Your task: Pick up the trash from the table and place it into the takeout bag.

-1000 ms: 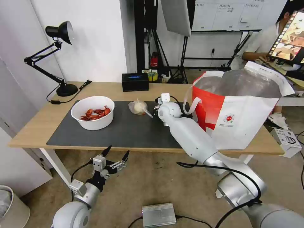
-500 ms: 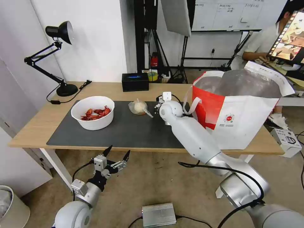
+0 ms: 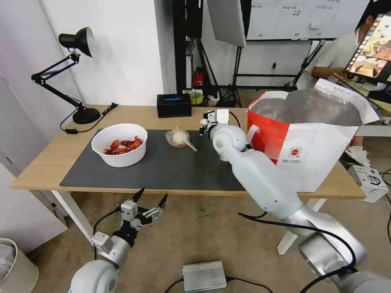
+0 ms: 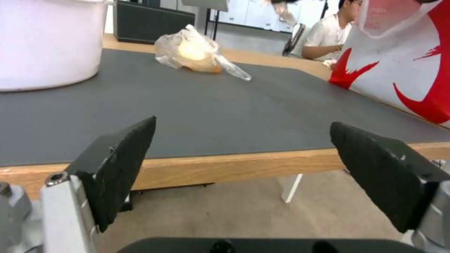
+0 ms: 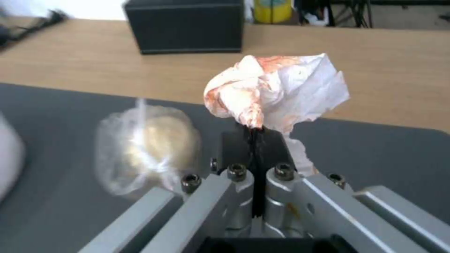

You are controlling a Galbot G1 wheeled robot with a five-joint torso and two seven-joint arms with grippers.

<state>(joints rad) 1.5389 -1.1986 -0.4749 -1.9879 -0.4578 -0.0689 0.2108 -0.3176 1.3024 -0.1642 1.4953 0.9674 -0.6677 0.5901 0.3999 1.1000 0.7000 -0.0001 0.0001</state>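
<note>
My right gripper [image 3: 205, 124] is shut on a crumpled white tissue [image 5: 276, 91] with red stains, held a little above the table [image 3: 40, 162] near the mat's far edge. The red-and-white takeout bag [image 3: 309, 138] stands open just to its right. A knotted clear bag [image 3: 178, 137] lies on the dark mat [image 3: 163, 167], left of the gripper. Farther left sits the white bowl [image 3: 119, 144] of red shells. My left gripper [image 3: 151, 195] is held open in front of the table's front edge with nothing between its fingers.
A black desk lamp [image 3: 75, 73] stands at the far left corner and a black box [image 3: 174, 105] at the table's back edge. On the floor are a silver box [image 3: 203, 276] and a white bin [image 3: 12, 264]. A small carton [image 3: 368, 179] sits right of the takeout bag.
The right gripper has risen and moved right toward the takeout bag, carrying the tissue. The left arm has stayed where it was.
</note>
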